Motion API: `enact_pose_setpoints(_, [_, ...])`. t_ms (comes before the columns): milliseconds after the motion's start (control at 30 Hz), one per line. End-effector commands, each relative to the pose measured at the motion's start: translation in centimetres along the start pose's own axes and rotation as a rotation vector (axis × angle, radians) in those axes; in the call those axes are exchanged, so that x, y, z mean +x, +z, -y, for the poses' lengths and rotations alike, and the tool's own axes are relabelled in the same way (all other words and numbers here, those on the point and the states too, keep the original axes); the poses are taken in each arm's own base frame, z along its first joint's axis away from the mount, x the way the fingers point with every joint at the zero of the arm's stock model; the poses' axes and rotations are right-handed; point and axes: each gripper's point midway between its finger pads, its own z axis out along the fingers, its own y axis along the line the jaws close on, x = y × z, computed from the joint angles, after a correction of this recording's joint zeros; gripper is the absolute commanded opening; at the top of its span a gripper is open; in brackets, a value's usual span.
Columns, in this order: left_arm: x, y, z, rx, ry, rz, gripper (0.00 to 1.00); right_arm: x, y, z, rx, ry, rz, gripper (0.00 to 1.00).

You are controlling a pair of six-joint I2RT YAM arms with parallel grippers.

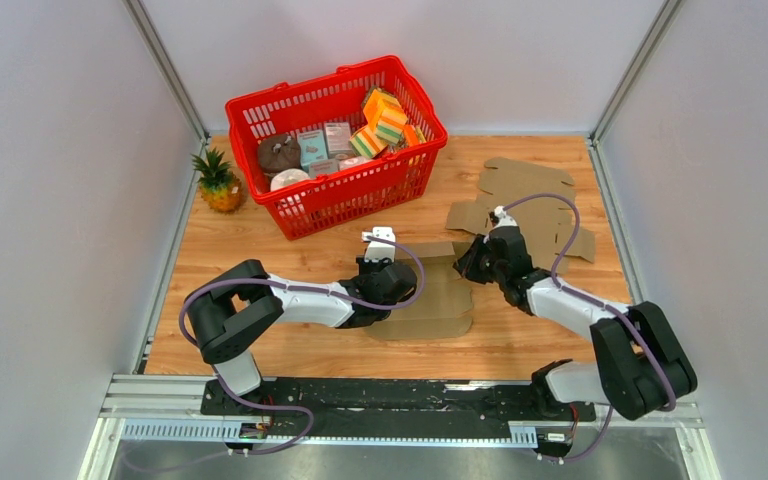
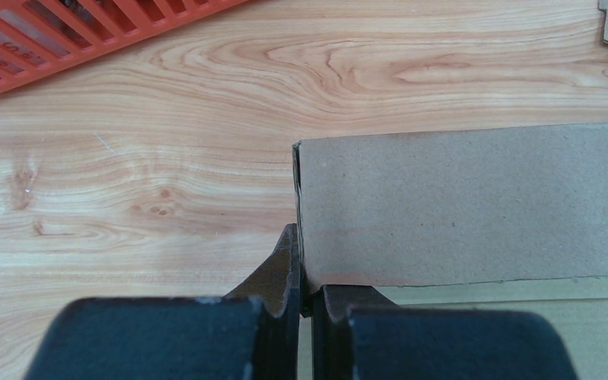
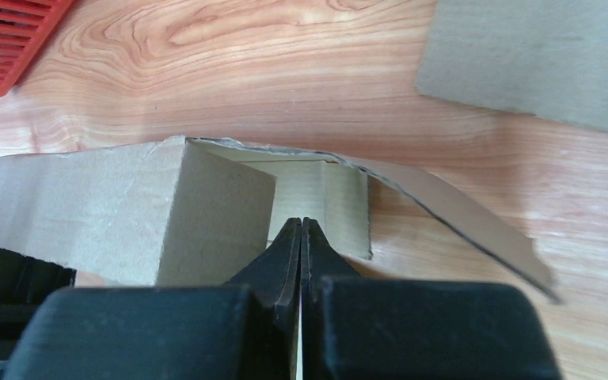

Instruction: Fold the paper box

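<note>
The brown paper box [image 1: 442,296] lies partly folded on the wooden table between both arms. My left gripper [image 1: 397,281] is shut on the edge of one raised wall of the box [image 2: 475,198]; its jaws [image 2: 305,273] pinch the cardboard's lower left corner. My right gripper [image 1: 471,262] is at the box's right end. In the right wrist view its jaws [image 3: 301,227] are pressed together with nothing between them, their tips at the open inside of the box [image 3: 127,206]. A loose flap [image 3: 459,226] slopes down to the right.
A second flat cardboard cutout [image 1: 530,205] lies at the back right, also seen in the right wrist view [image 3: 538,55]. A red basket [image 1: 415,95] with several items stands at the back. A small pineapple [image 1: 218,182] sits left of it.
</note>
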Motion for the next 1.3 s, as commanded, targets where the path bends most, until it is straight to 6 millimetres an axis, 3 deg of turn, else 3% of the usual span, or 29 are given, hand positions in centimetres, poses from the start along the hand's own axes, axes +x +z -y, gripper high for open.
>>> enact_pose_setpoints(0, [0.0,-0.3,0.2,0.018,-0.005,-0.020,0.00,0.6,1.4,-1.6,-0.070,0.041,-0.027,0.00])
enact_pose_setpoints(100, [-0.1,-0.3,0.1,0.016,-0.008,-0.016,0.00,1.2,1.6,-0.9,-0.042,0.051,-0.040,0.00])
enact_pose_setpoints(167, [-0.1,-0.3,0.1,0.017,-0.007,-0.016,0.00,0.0,0.7,-0.5,-0.005,0.038,0.014,0.00])
enact_pose_setpoints(400, [-0.1,-0.3,0.1,0.016,-0.008,-0.017,0.00,-0.2,-2.1,3.4,0.185,-0.043,0.028,0.00])
enact_pose_setpoints(500, [0.0,-0.3,0.2,0.022,-0.008,-0.020,0.00,-0.6,-1.8,4.3,0.219,-0.068,0.037,0.00])
enact_pose_setpoints(800, [0.0,-0.3,0.1,0.019,-0.008,-0.019,0.00,-0.3,1.5,2.4,0.135,-0.037,-0.008,0.00])
enact_pose_setpoints(967, [0.0,-0.3,0.2,0.021,-0.009,-0.019,0.00,-0.4,1.3,-1.0,0.023,-0.065,-0.005,0.00])
enact_pose_setpoints(1067, [0.0,-0.2,0.2,0.020,-0.007,-0.020,0.00,-0.6,1.1,-2.0,-0.004,-0.053,-0.003,0.00])
enact_pose_setpoints(1267, [0.1,-0.3,0.3,0.022,-0.004,-0.023,0.00,1.4,2.3,-1.5,0.002,-0.022,-0.060,0.00])
